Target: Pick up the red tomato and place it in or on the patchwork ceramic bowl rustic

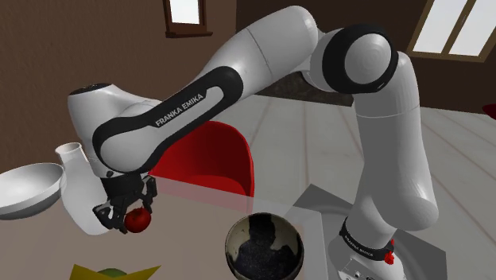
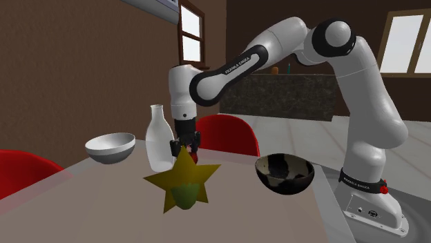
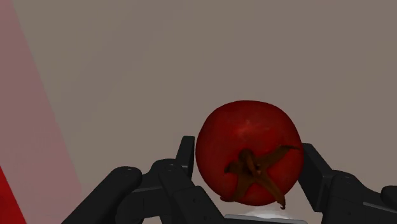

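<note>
Tomato [image 3: 248,137] — glossy deep red, dried brown stem — sits clasped in the black gripper [image 3: 249,157].

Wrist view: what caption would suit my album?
A black two-finger claw clasps a round red tomato over a grey-brown tabletop.

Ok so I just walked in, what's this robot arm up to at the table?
The white arm has its black gripper shut on a red tomato, clasped between both fingers over the table, right beside a white bottle. The dark mottled bowl it is meant for stands apart, nearer the arm's stand, with nothing in it. So the tomato is gripped, but the placing is not yet done.
</note>
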`<move>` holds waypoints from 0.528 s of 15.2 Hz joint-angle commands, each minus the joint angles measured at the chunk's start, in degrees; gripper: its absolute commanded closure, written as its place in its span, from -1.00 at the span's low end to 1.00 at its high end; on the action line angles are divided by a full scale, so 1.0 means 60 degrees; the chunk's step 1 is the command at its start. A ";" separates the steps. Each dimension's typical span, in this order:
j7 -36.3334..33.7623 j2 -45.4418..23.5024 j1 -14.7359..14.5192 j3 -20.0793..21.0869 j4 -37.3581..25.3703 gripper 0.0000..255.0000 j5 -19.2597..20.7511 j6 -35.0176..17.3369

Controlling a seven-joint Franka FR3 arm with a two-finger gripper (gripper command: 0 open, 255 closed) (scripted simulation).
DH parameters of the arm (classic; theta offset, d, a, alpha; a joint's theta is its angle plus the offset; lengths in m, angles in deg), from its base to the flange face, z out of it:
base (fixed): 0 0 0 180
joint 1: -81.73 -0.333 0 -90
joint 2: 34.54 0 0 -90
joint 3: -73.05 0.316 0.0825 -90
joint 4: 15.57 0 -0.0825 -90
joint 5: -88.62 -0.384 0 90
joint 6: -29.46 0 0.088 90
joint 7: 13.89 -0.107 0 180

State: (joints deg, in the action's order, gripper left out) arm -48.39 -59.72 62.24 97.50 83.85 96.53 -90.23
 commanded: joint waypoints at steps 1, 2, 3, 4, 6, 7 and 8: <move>0.0014 0.0105 0.0007 0.0031 -0.0115 1.00 -0.0051 0.0214; 0.0026 0.0160 0.0016 0.0044 -0.0169 1.00 -0.0077 0.0320; 0.0038 0.0214 0.0023 0.0057 -0.0226 1.00 -0.0103 0.0426; 0.0050 0.0266 0.0030 0.0070 -0.0285 1.00 -0.0128 0.0533; 0.0071 0.0365 0.0043 0.0094 -0.0409 1.00 -0.0176 0.0749; 0.0081 0.0412 0.0049 0.0105 -0.0475 1.00 -0.0199 0.0858; 0.0091 0.0458 0.0054 0.0115 -0.0544 1.00 -0.0221 0.0968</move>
State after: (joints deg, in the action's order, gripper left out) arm -47.96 -57.02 62.54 98.18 81.41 95.26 -85.30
